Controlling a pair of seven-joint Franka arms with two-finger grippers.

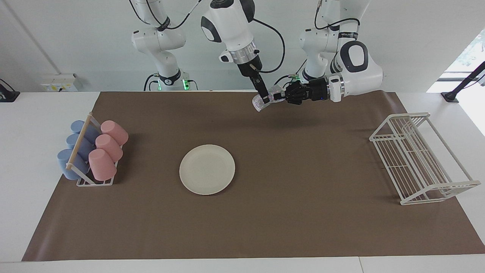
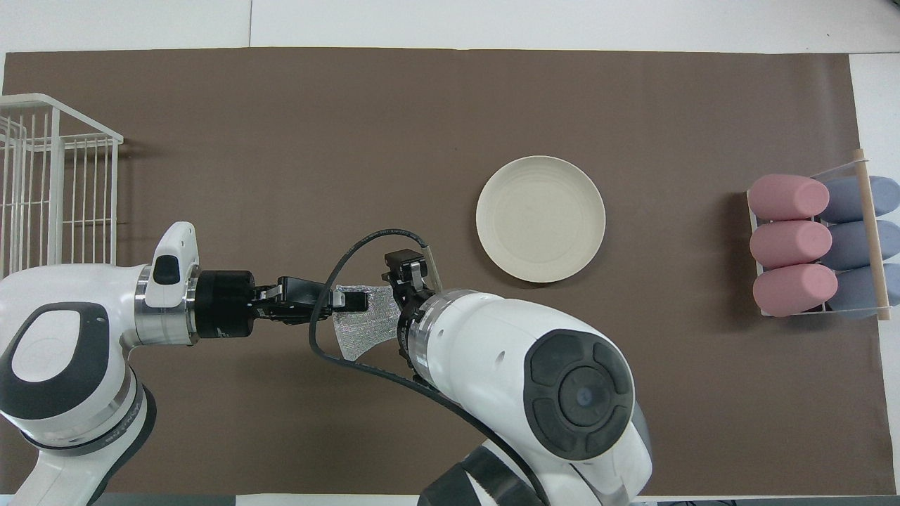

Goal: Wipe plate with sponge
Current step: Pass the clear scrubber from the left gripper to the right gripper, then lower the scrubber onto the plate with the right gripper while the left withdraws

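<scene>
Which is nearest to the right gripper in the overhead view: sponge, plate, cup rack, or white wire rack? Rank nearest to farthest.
1. sponge: at the right gripper, held up in the shut left gripper.
2. plate: on the mat, toward the right arm's end.
3. white wire rack: left arm's end.
4. cup rack: right arm's end, clearly farther.

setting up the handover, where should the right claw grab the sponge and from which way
Probably the free flared end of the sponge, coming down from above. The left claw is shut on the end toward the left arm, holding the sponge level in the air, so only the flap toward the right arm's end is bare. The open right claw is already there.
</scene>
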